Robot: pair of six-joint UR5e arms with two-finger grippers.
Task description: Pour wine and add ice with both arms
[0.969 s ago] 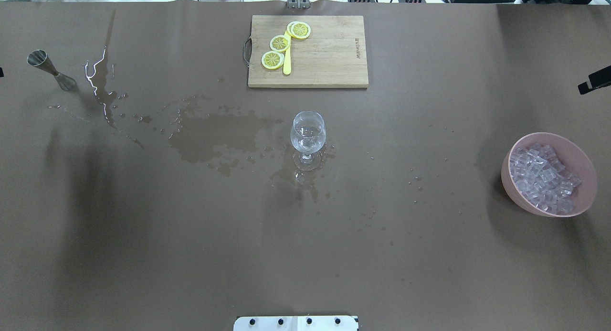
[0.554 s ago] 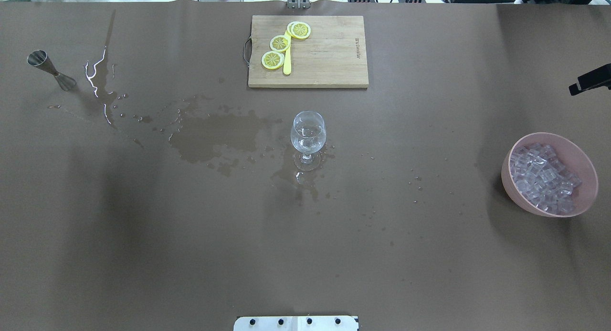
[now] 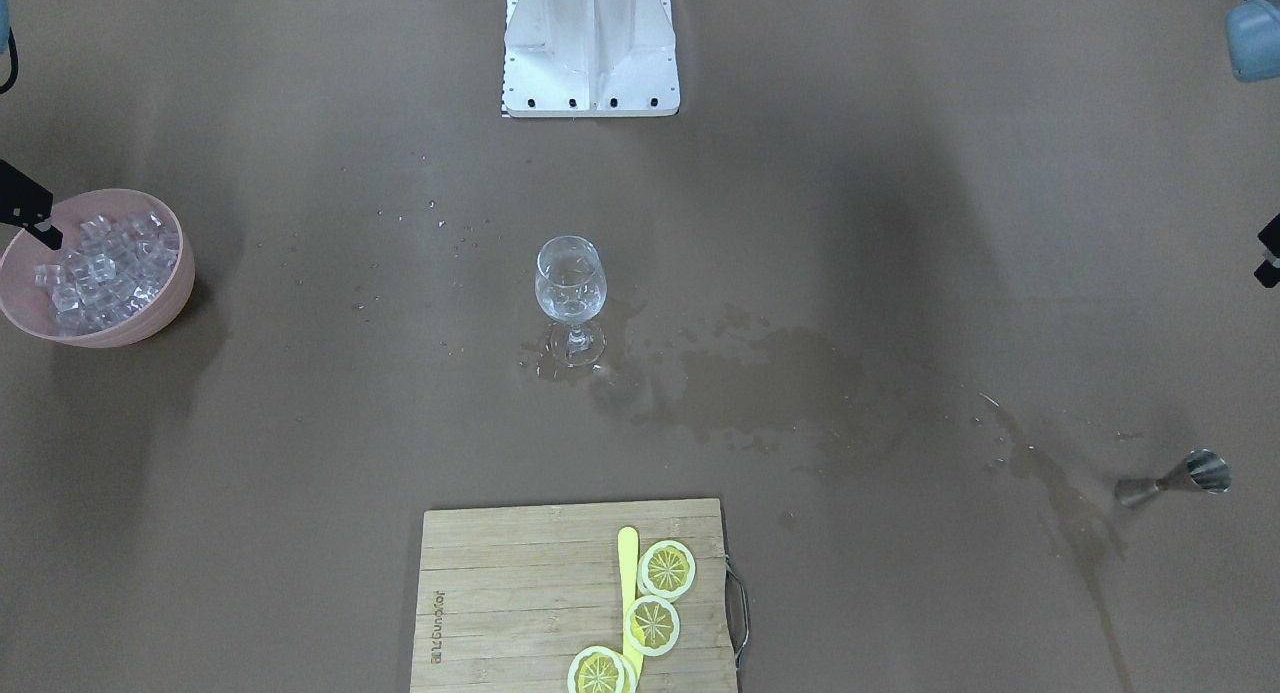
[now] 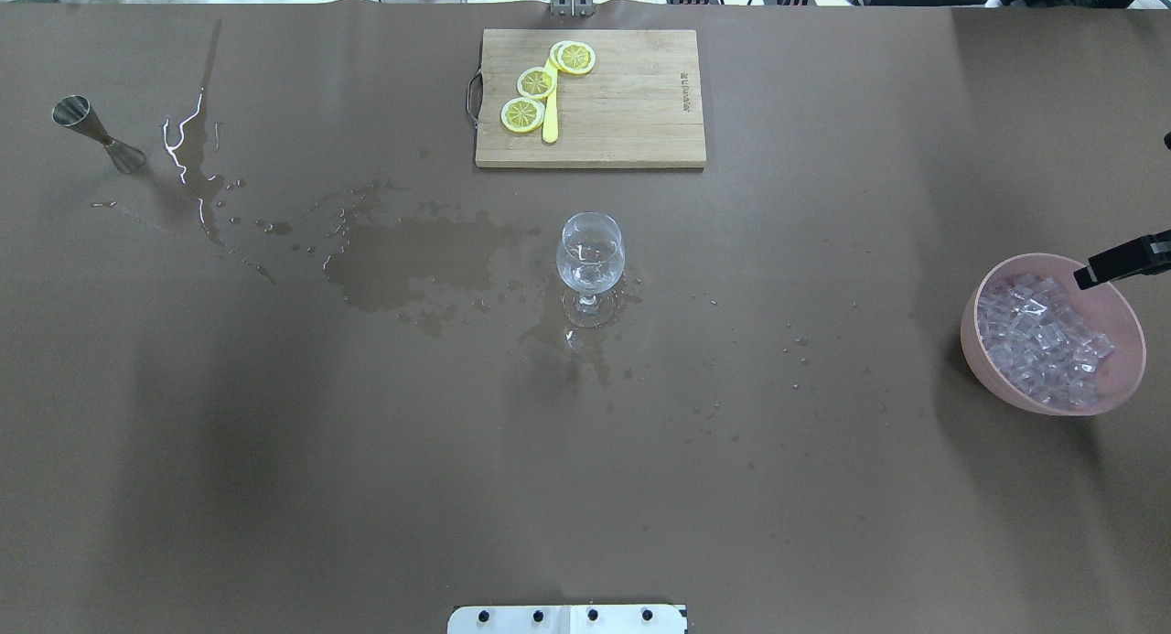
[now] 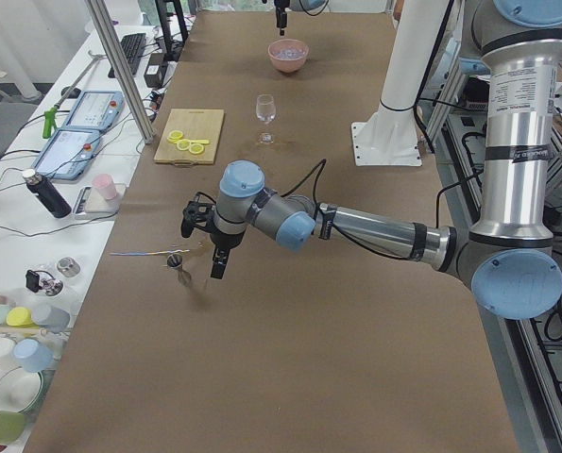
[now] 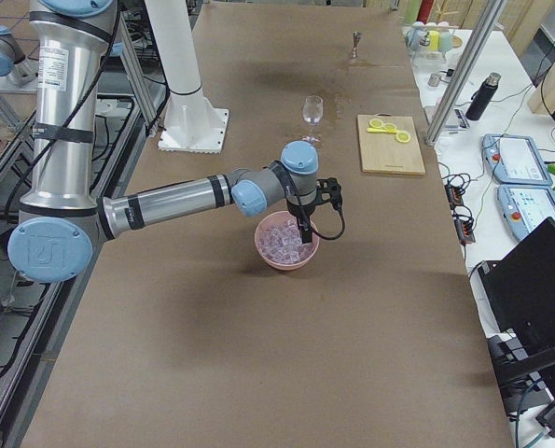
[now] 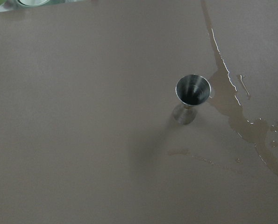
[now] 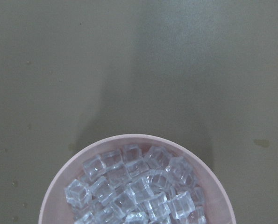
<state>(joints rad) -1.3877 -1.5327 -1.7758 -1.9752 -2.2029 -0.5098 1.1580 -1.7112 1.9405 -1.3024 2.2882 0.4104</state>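
Ice [image 4: 1043, 341]: heap of clear cubes in pink bowl [image 4: 972, 341], near right side of brown table [image 4: 366, 488]. Right gripper [image 4: 1111, 263] above bowl's far rim; only one black finger in frame, so opening cannot be told; holding nothing. Wine [image 4: 590, 270]: small clear pool inside stemmed glass [image 4: 591, 230], upright, table centre. Wet patch [image 4: 402, 263] spreads from glass foot toward robot's left. Steel jigger [image 4: 96, 133] upright, far left. Left gripper [image 5: 214, 264] near jigger, apart from it; opening cannot be told. Farthest: cutting board [image 4: 631, 112] with four lemon slices [image 4: 536, 82] and yellow stick [image 4: 550, 126].
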